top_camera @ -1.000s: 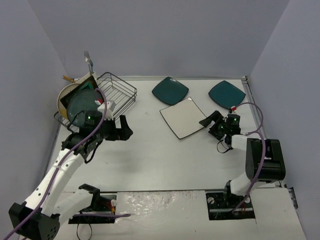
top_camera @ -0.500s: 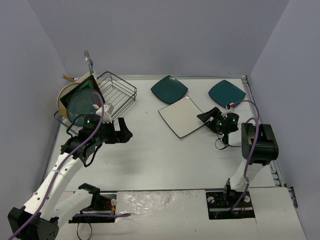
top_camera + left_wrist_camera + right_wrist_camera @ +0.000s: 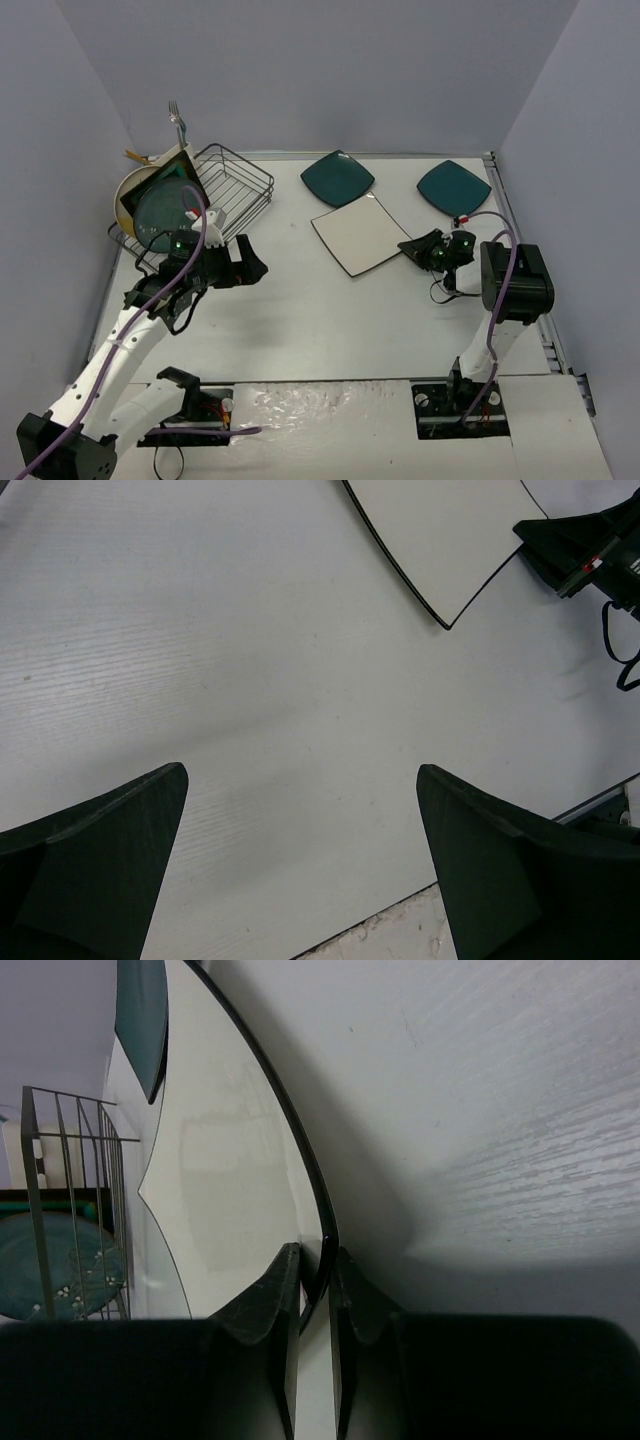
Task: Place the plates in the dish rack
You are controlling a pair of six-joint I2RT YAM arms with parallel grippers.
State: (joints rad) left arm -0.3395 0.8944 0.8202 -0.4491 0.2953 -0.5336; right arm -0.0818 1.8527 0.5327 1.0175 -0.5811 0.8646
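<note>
Now, working rightward from the black wire dish rack (image 3: 240, 180). Three plates stand on edge in its left half: a round cream plate (image 3: 123, 195), a round grey-blue plate (image 3: 158, 215) and a brown-rimmed teal square plate (image 3: 178, 165).

Left gripper (image 3: 248, 262) hangs just off the rack's near right corner, jaws wide apart, holding nothing.

Well right of the rack, a white square plate with a thin dark rim (image 3: 358, 232) is on the white table (image 3: 300, 310). Behind it lie a dark teal rounded-square plate (image 3: 339, 179) and, farther from the rack, a second dark teal plate (image 3: 453, 186).

Right gripper (image 3: 410, 246) is closed on the white plate's corner farthest from the rack.

Step in hand, as judged: lift the white plate. The bite is on a thin rim near a corner, so the plate may pivot. Raise it slowly, tip it onto edge, and aim for the free dividers in the rack's right half. The left gripper sits near that path.

Views:
- The overhead view gives the layout but not the bite.
- The right wrist view shows the rim pinched between both fingers (image 3: 265, 1300), with the rack beyond.
- The left wrist view shows only bare table between its fingers (image 3: 100, 850), plus the gripped corner.
</note>
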